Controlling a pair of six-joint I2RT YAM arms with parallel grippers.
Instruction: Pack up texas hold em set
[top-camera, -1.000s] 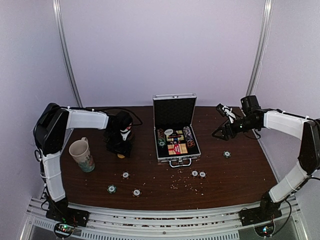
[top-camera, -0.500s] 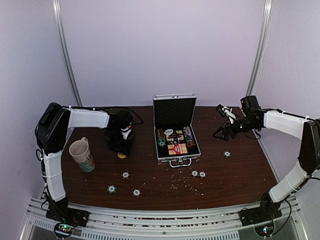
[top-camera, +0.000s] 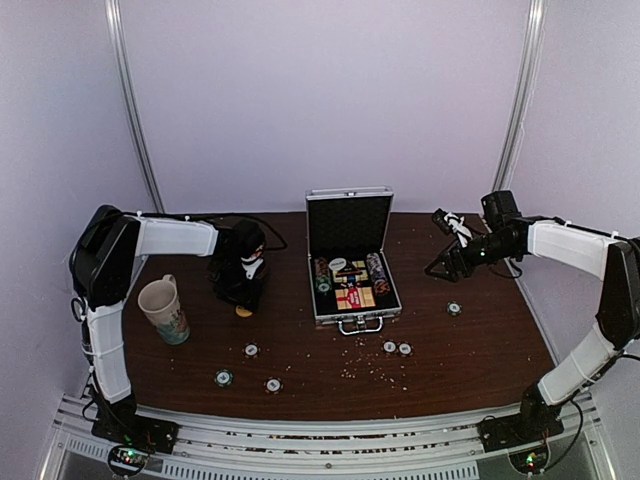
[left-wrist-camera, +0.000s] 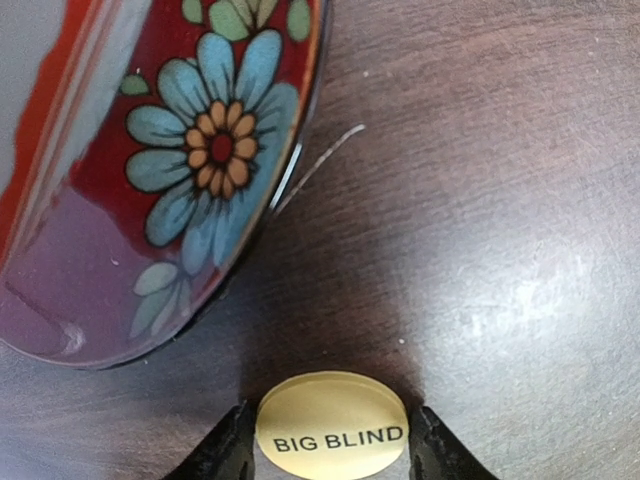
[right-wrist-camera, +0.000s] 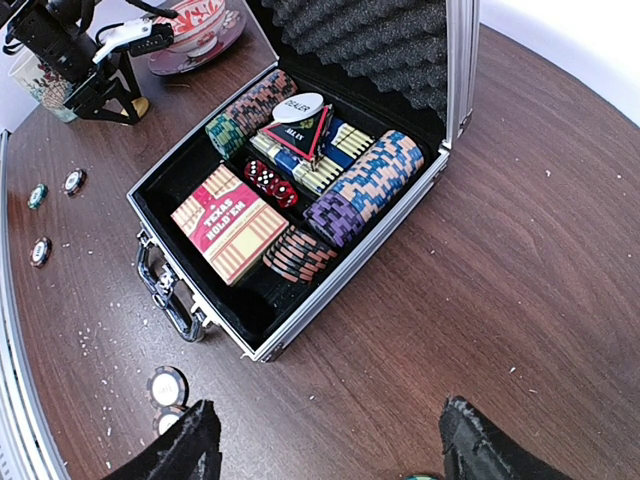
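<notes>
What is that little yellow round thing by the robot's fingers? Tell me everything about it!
It is a round, pale yellow disc, smooth and plastic-looking, with BIG BLIND printed on it in black. It lies flat on the dark wooden table, near the flowered red saucer but not touching it. The left gripper has one finger on each side, right at its edge; whether they squeeze it cannot be told.

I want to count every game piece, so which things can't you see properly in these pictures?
- Yellow disc: left wrist view, the bottom edge cuts it off; unclear whether the left pincer grips it.
- Flowered saucer: left wrist view, cropped by the top and left edges.
- Loose chips: top view, too small to read.
- Chip stacks in the case: right wrist view, inner chips hidden by their neighbours.
</notes>
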